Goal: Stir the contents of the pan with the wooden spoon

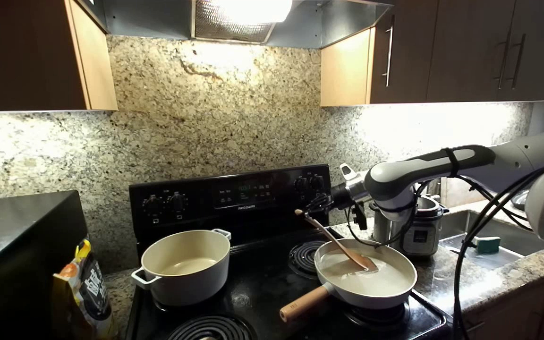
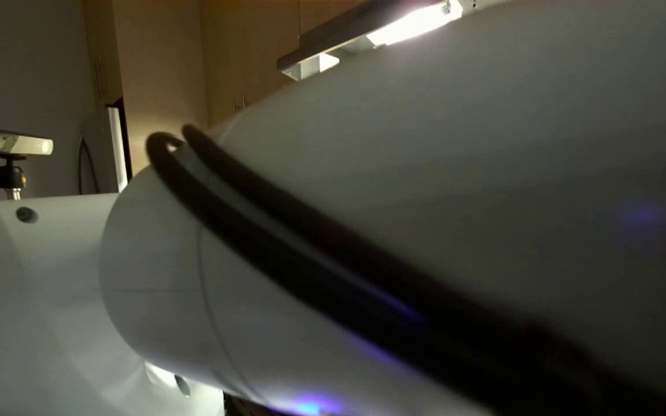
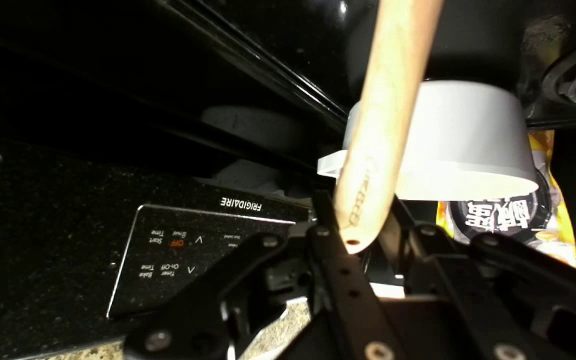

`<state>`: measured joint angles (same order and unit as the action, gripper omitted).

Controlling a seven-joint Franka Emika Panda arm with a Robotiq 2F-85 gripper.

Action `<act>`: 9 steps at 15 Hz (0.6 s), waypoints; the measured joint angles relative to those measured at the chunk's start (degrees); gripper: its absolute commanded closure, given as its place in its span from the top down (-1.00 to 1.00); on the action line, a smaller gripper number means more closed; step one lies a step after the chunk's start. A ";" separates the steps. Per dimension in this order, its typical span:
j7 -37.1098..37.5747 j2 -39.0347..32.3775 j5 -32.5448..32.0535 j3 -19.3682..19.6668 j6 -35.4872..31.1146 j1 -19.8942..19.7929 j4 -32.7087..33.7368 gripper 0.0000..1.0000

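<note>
Evidently the cream-white frying pan [image 1: 371, 302] held pale, smooth contents [image 1: 387, 279], likely to offer little drag. Beyond the pan's rim, the Robotiq gripper [image 3: 362, 207] clasped the wooden spoon [image 1: 335, 241] near its handle's end. The spoon slanted into the pan, bowl meeting the contents; probably light and stiff, it might have twisted, so a lower hold seemed steadier.

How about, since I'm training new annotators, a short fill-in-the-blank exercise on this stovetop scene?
1. The gripper holds the wooden spoon by its long ____.
2. The spoon's bowl is inside the wide, shallow frying ____.
3. The stove's control panel bears the brand name ____.

Missing words: handle; pan; FRIGIDAIRE.
</note>
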<state>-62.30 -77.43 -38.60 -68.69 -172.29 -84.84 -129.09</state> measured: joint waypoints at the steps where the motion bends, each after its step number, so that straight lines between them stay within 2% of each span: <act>1: -0.29 -0.47 0.15 0.03 0.33 -0.70 -0.06 -0.80; 9: -0.22 -0.87 2.75 1.31 -1.69 -0.80 -0.70 -0.79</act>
<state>-62.52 -78.29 -35.85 -67.38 -173.98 -85.65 -129.79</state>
